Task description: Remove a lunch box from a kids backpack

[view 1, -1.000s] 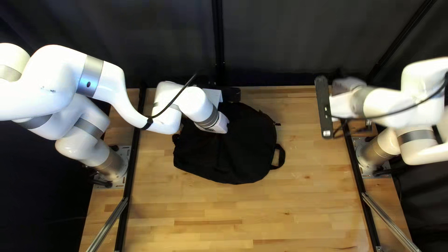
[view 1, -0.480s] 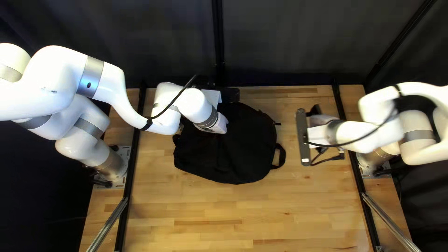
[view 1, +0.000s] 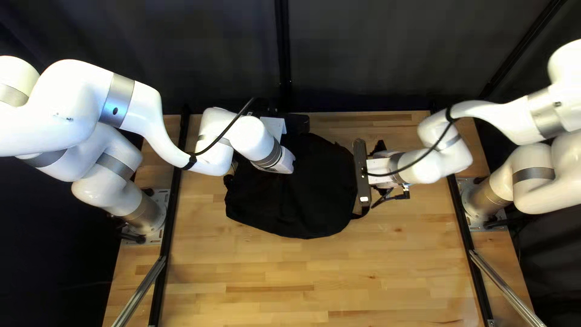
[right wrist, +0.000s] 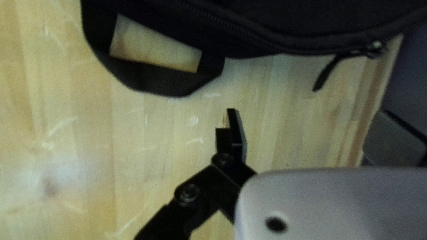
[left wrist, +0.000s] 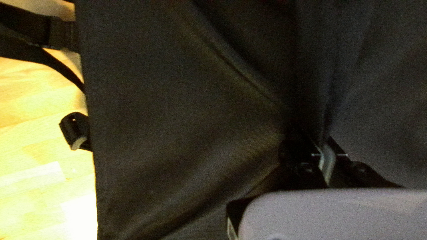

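In the top left view my left gripper point(view 1: 285, 162) points down onto the black backpack point(view 1: 302, 203), which lies flat; its fingers are hidden there. Folds of the backpack's cloth point(left wrist: 191, 111) converge between the fingertips of my left gripper point(left wrist: 328, 153) in the left wrist view, pinched from both sides. My right gripper point(view 1: 380, 168) is just beside the pack's right edge, over the carry handle side. Spread wide, my right gripper point(right wrist: 307, 133) has nothing between its fingers; ahead of it are the handle loop point(right wrist: 167, 80), a zipper pull point(right wrist: 327, 73) and the backpack point(right wrist: 289, 22). No lunch box shows.
Wooden table point(view 1: 272, 278) surface extends in front of the backpack. A dark curtain point(view 1: 375, 54) hangs behind the far edge. In the left wrist view a strap point(left wrist: 26, 31) and a buckle point(left wrist: 74, 129) lie beyond the pack's edge.
My right arm has swung left from over the table's right side to the backpack's right edge. The left arm and backpack have hardly moved.
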